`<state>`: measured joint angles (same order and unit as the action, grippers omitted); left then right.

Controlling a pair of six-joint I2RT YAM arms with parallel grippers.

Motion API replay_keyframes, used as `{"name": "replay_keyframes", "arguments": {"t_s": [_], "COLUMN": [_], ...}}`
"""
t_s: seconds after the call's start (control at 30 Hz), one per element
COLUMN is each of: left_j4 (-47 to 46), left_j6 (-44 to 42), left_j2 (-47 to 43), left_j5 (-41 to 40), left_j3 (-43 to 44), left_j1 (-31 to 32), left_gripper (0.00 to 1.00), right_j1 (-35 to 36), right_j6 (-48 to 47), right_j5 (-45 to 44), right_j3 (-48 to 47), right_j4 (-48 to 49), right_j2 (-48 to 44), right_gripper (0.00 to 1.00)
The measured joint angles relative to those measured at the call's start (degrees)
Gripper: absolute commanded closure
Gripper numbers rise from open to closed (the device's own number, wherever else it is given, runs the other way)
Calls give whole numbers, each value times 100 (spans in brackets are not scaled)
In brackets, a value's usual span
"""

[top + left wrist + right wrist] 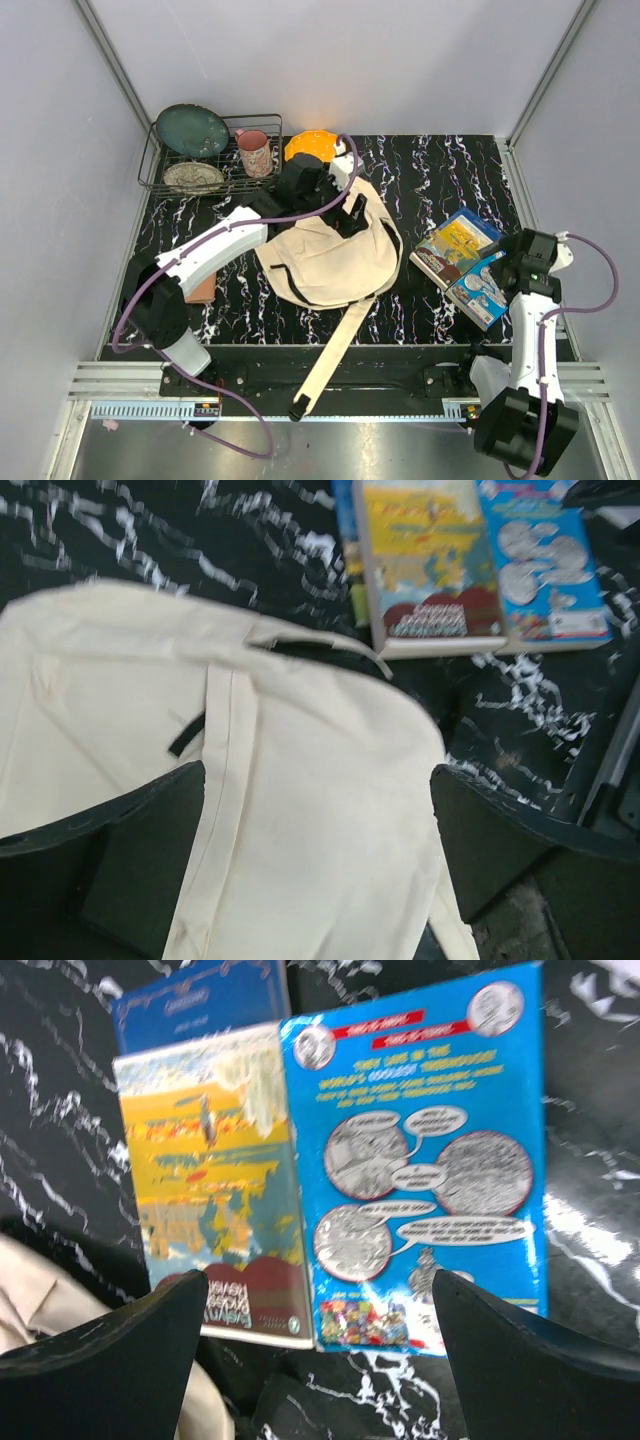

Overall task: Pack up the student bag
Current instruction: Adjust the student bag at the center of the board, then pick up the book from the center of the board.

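The student bag (330, 260) is a cream canvas backpack lying flat mid-table, one long strap (330, 365) trailing to the near edge. My left gripper (352, 218) hovers over the bag's far end. In the left wrist view it (318, 820) stands open, with bag cloth (300, 780) filling the gap between its fingers and a dark zipper slit (310, 648) beyond. My right gripper (505, 270) is above two books, a yellow-covered one (215, 1180) and a blue comic (430, 1160). In the right wrist view it (320, 1340) is open with nothing between its fingers.
A wire rack (150, 170) at the back left holds a teal plate (192, 130) and a bowl (193, 177). A pink mug (255, 152) stands in the rack, and an orange dish (310, 145) beside it. A dark blue book (200, 1005) lies under the yellow one.
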<state>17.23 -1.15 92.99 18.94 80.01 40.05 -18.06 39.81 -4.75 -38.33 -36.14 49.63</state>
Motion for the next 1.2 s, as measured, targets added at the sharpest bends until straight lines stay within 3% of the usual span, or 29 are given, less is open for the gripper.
{"name": "replay_keyframes", "arguments": {"t_s": [0.1, 0.2, 0.4, 0.5, 0.73, 0.93, 1.07, 1.2], "left_j4": [-348, -542, -903, -896, -977, -1379, -1711, -1904], "left_j6": [219, 323, 431, 428, 623, 831, 894, 866], "left_j2": [-11, 348, 2304, 3084, 4277, 4586, 4627, 4712], "left_j5": [247, 636, 1617, 1880, 2312, 2332, 2249, 2059], "left_j3": [46, 706, 3001, 3517, 3624, 3624, 3648, 3755], "left_j1": [94, 297, 852, 1128, 1526, 1530, 1517, 1510], "left_gripper": [1, 1, 1, 1, 1, 1, 1, 1], "right_j1": [-474, -859, -1427, -1652, -1814, -1875, -1886, -1945], "right_j6": [-164, -170, 111, 219, 444, 345, 17, -354], "right_j5": [-24, -92, -376, -468, -459, -90, 466, 1263], "right_j3": [-70, -85, -87, -17, 691, 826, 627, 262], "right_j4": [-31, -142, -326, -249, 354, 1086, 1550, 2041], "right_j2": [55, 79, 319, 540, 1255, 1602, 2063, 2756], "right_gripper": [0, 1, 0, 0, 0, 0, 1, 9]}}
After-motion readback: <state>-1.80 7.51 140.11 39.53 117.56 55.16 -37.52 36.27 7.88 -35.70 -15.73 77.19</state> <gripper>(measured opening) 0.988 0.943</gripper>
